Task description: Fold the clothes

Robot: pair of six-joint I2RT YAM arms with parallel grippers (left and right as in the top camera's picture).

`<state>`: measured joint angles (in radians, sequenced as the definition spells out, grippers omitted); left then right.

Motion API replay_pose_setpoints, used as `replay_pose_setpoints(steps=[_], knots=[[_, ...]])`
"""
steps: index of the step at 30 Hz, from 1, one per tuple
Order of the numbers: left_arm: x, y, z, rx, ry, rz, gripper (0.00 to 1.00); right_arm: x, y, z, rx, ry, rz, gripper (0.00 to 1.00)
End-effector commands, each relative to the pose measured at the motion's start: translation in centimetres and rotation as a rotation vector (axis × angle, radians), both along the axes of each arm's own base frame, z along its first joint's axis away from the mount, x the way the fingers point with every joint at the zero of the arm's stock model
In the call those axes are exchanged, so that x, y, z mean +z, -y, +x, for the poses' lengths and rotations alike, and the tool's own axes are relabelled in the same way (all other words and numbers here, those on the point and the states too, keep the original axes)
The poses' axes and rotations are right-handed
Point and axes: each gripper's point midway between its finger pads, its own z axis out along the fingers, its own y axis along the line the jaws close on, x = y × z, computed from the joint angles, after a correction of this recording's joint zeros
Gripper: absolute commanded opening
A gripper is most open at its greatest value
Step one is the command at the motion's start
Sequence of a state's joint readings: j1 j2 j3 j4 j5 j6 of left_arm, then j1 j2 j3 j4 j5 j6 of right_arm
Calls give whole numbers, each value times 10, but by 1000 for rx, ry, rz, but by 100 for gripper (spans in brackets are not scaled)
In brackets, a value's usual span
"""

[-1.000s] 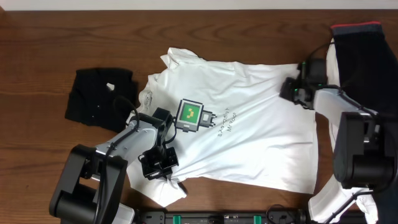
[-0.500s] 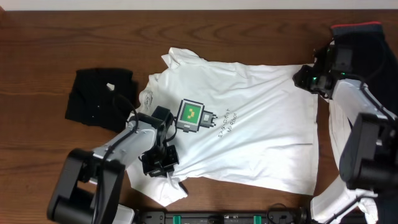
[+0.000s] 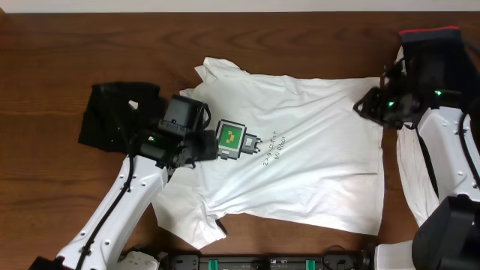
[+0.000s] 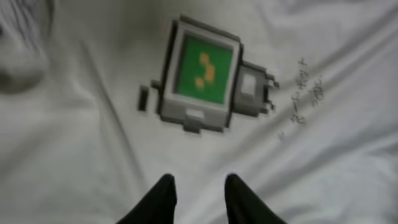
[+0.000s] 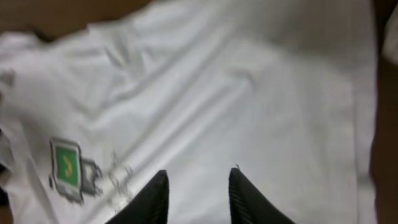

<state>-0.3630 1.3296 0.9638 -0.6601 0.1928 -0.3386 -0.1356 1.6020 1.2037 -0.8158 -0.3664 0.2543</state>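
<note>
White t-shirt (image 3: pixel 315 172) spread out on wooden table (image 3: pixel 60 45). Hovering over its pixel-computer print (image 4: pixel 202 74): left gripper (image 4: pixel 199 183), jaws parted, empty. Right gripper at the shirt's right edge, parted, holding nothing.

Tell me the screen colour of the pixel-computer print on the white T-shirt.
Green screen with an orange mark; clearest in left wrist view.

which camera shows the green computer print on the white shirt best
Left wrist: the print sits large mid-frame, green screen and grey casing plain, though soft. Overhead shows it small on the white shirt. Right wrist catches it tiny, lower left.
</note>
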Motion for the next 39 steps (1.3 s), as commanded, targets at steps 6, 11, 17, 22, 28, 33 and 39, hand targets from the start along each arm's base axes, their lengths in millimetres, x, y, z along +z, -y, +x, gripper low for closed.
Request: replay_pose_setpoints(steps=[6,11,17,22,28,33,39], knots=[[-52,-33,55,-43,83,310,24,-57,-24,-45,37,-198,-74,24],[-83,-67,72,43,46,399,23,-84,-27,-70,30,-274,-92,23],[-103,-102,88,123,27,408,23,-100,-26,-84,30,-302,-98,19],[-125,-126,88,180,-29,408,24,-118,-17,-91,-19,-304,-139,16],[-143,-139,85,188,-72,422,23,-130,10,-97,-103,-312,-283,14],[-139,-151,90,227,-60,414,23,-130,36,-102,-169,-337,-356,13],[-129,-137,99,202,-43,334,30,-128,61,-96,-234,-314,-333,13]])
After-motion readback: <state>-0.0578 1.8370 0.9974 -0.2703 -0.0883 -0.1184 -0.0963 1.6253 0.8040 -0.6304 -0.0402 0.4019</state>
